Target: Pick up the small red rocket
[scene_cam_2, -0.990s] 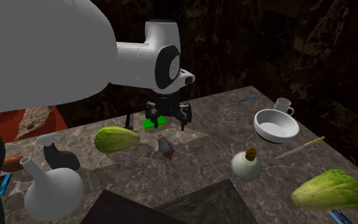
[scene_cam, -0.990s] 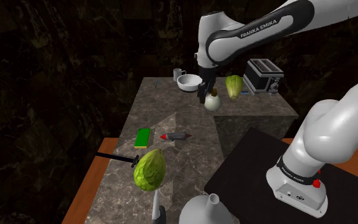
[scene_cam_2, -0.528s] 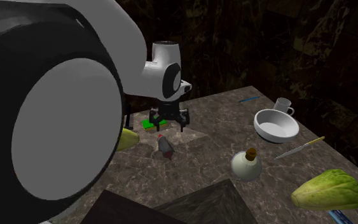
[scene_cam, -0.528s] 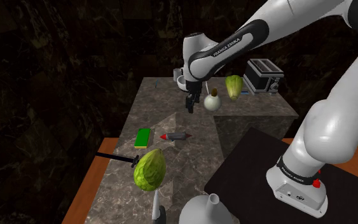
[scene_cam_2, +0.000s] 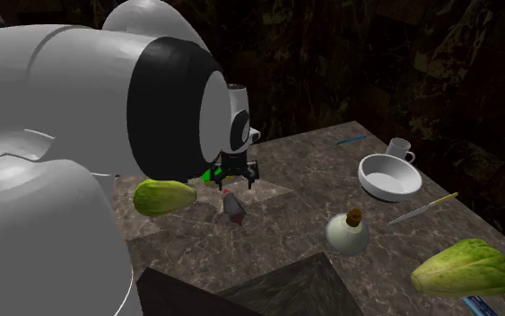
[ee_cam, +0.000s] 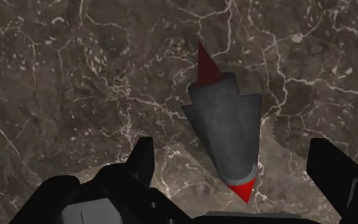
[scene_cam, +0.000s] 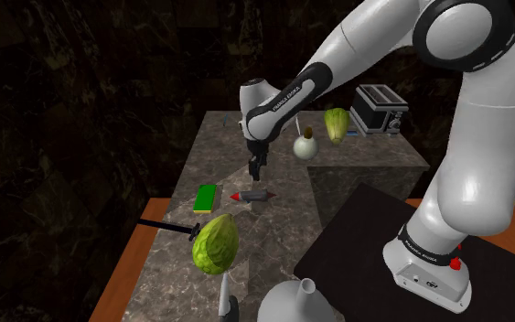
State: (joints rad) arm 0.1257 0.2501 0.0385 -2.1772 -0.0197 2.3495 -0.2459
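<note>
While tool (ee_cam: 233,153) gapes above rocket (ee_cam: 225,127), fingers (ee_cam: 139,172) cropped

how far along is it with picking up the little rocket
Approach looks done: the all-black two-finger gripper hovers above the small grey rocket with red tips, which lies flat on the dark marbled counter. In hand: lining up, fingers open and not touching it. Left: lowering, closing, lifting.

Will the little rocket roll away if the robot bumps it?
Probably not far: the rocket lies on its side, and its fins would likely stop a roll. Its solid-looking body should stay stiff when squeezed.
</note>
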